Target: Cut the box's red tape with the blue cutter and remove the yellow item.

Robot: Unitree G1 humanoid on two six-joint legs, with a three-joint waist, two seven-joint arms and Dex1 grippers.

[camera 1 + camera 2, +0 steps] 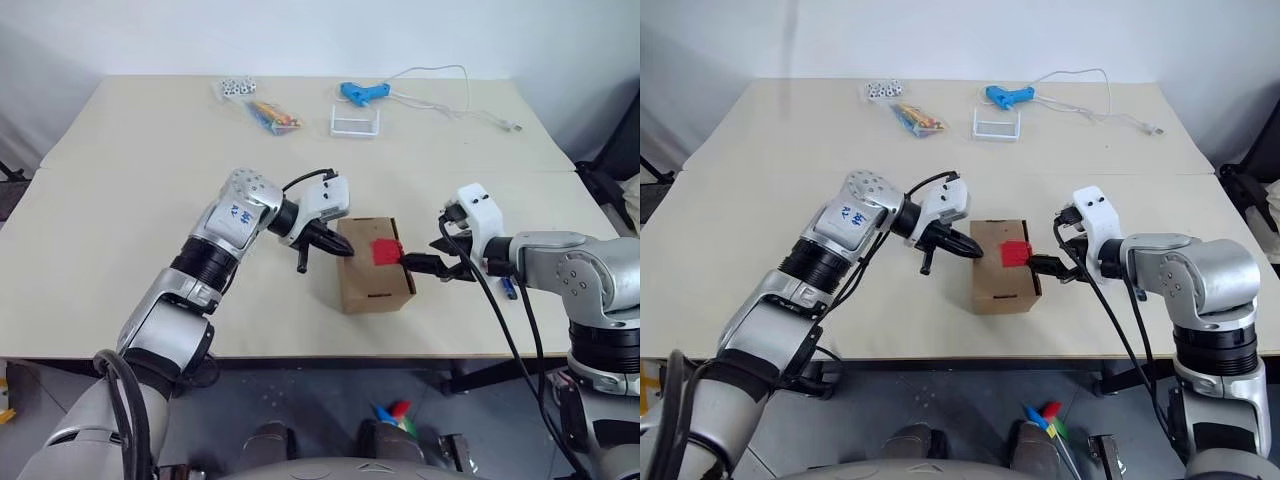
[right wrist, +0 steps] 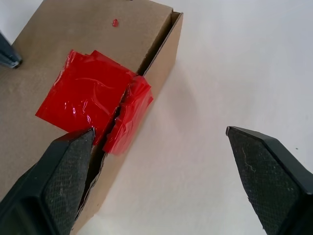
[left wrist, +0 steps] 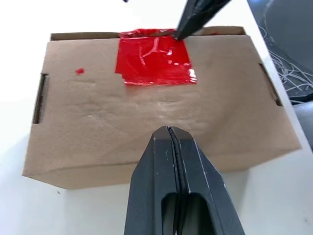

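Note:
The brown box point(image 1: 372, 282) stands near the table's front edge, its flaps down. The red tape point(image 2: 88, 95) lies across the lid's seam at the right edge and looks split along that seam. My left gripper point(image 3: 168, 131) is shut and holds nothing, its tip over the left side of the lid. My right gripper point(image 2: 160, 131) is open at the box's right edge. One of its fingers point(image 2: 58, 181) sits by the taped seam, the other over bare table. The blue cutter point(image 1: 509, 287) lies on the table behind my right wrist. A yellow item is partly visible at the far left, below the table.
At the back of the table point(image 1: 120, 220) lie a light blue glue gun point(image 1: 362, 92) with a white cord, a clear tray point(image 1: 355, 122), a bag of coloured sticks point(image 1: 272, 115) and several small white pieces point(image 1: 235, 87).

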